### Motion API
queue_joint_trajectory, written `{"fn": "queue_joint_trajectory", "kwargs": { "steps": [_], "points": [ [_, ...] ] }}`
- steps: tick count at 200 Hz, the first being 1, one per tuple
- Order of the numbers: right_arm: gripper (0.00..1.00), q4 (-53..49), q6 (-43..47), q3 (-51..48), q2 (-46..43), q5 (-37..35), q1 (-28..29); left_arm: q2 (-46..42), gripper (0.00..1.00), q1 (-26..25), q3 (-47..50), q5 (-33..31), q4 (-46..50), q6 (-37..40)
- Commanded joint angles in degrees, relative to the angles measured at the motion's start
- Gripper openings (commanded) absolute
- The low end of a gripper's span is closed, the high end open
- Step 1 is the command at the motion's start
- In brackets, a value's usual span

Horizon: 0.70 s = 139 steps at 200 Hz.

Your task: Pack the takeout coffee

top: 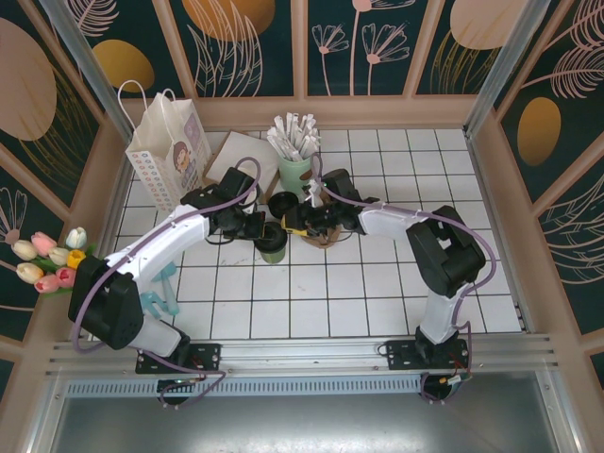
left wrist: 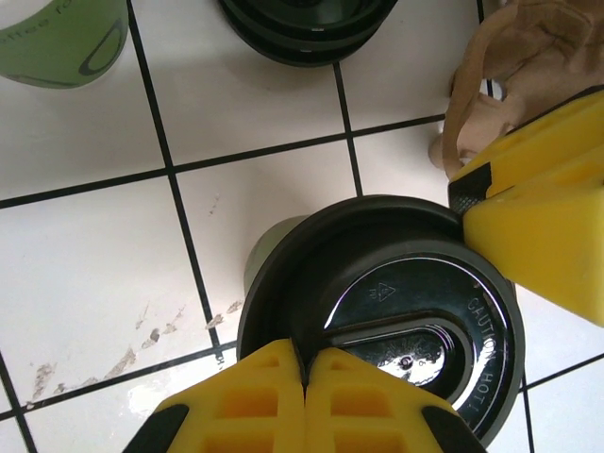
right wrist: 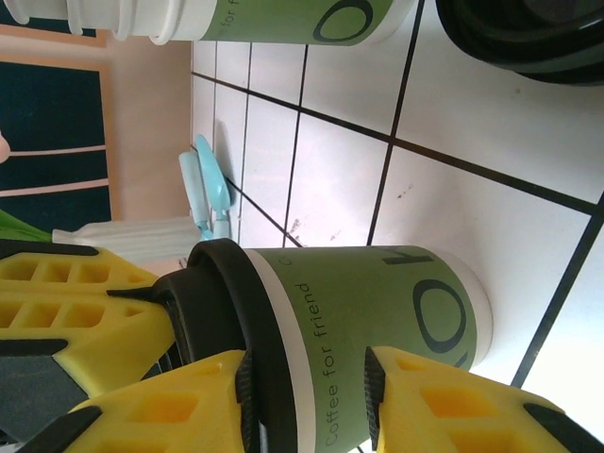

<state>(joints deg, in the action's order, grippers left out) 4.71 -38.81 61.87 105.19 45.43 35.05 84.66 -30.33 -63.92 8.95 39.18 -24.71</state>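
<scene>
Tulips (top: pixel 49 260) against the far left wall, paper bag (top: pixel 168 142) upright at the left rear. Left gripper (left wrist: pixel 304 377) pinched fully closed, tips together directly above the dark lid of the takeout coffee (top: pixel 274 247), holding nothing. Coffee upright on the tiled table (top: pixel 311 293) near centre, just in front of a stack of black lids (top: pixel 281 203) and the pale green cup (top: pixel 294 172) of wrapped sticks. Right gripper (right wrist: pixel 307 387) narrowly parted, fingers (right wrist: pixel 170 415) close against the coffee's side; real grip impossible to tell
</scene>
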Motion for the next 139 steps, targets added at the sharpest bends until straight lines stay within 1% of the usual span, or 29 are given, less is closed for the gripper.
{"fn": "queue_joint_trajectory", "kwargs": {
  "steps": [1,13,25,40,54,60,64,74,91,118,125,139],
  "points": [
    [0.37,-6.3,2.43,-3.24,2.42,-5.94,1.7,3.34,0.0,-0.52,7.36,1.6,0.13,-1.82],
    [0.37,-5.8,1.78,-4.99,2.46,-6.21,1.73,4.5,0.0,-0.49,11.05,0.32,-0.07,-2.65],
    [0.37,-5.34,1.55,-5.28,1.68,-6.37,1.84,6.03,0.0,-0.48,12.38,-1.24,1.19,-2.88],
    [0.38,-5.2,2.63,-3.83,-0.11,-7.16,1.86,6.29,0.0,-0.52,11.6,-1.92,2.29,-3.19],
    [0.42,-4.04,5.11,-2.13,-2.36,-7.59,2.18,5.07,0.0,-0.52,9.04,-2.3,3.16,-3.95],
    [0.45,-3.31,6.65,-1.76,-3.29,-7.87,2.42,4.62,0.0,-0.52,8.56,-2.72,3.79,-4.32],
    [0.47,-2.87,7.75,-1.53,-3.95,-8.23,2.6,4.43,0.0,-0.51,6.3,-2.99,4.29,-4.49],
    [0.55,-1.9,10.14,-1.39,-5.38,-9.32,2.82,4.04,0.0,-0.52,3.88,-3.55,5.26,-5.13],
    [0.64,1.52,13.2,-2.75,-7.29,-9.7,2.83,3.53,0.0,-0.45,1.35,-3.19,5.86,-5.77],
    [0.75,8.31,16.98,-7.08,-9.38,-9.05,2.97,2.99,0.0,-0.52,0.03,-2.24,5.94,-6.17],
    [0.79,9.79,18.04,-8.19,-9.75,-9.12,2.99,2.97,0.0,-0.5,-0.12,-2.2,6.04,-6.15],
    [0.96,11.35,20.67,-9.39,-9.93,-8.92,3.14,3.14,0.0,-0.52,-0.24,-2.1,6.1,-6.12]
  ]
}}
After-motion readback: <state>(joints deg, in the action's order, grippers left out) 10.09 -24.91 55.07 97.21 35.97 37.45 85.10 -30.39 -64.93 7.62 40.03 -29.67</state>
